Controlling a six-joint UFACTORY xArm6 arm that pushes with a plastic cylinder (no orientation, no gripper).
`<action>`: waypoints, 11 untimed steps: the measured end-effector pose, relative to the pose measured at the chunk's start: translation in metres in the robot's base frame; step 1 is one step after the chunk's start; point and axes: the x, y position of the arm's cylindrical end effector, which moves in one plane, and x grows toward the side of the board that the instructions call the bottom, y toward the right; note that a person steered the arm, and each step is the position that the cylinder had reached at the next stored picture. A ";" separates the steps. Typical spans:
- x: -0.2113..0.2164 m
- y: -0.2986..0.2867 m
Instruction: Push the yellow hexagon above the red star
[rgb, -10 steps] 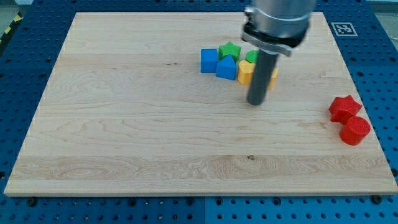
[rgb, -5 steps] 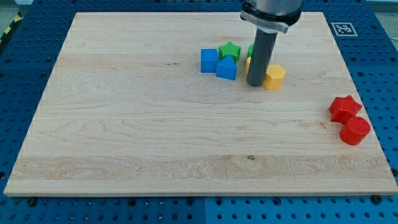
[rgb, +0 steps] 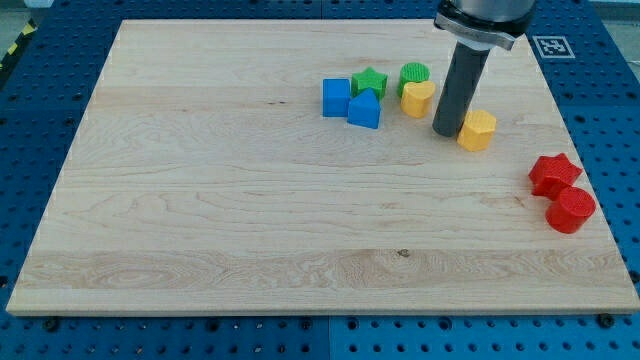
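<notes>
The yellow hexagon (rgb: 477, 130) lies on the wooden board (rgb: 200, 200), right of centre in the upper half. My tip (rgb: 446, 133) touches its left side. The red star (rgb: 554, 173) sits near the board's right edge, below and to the right of the hexagon.
A red cylinder (rgb: 571, 210) sits just below the red star. A cluster lies left of my tip: a yellow heart (rgb: 417, 98), a green cylinder (rgb: 414, 74), a green star (rgb: 369, 81), a blue cube (rgb: 336, 97) and a blue pentagon-like block (rgb: 365, 109).
My tip moved up and then right, pushing the yellow hexagon rightward away from the cluster toward the red star. The yellow heart and green cylinder are now uncovered.
</notes>
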 end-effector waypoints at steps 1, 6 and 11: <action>0.000 0.008; 0.004 0.039; 0.017 0.066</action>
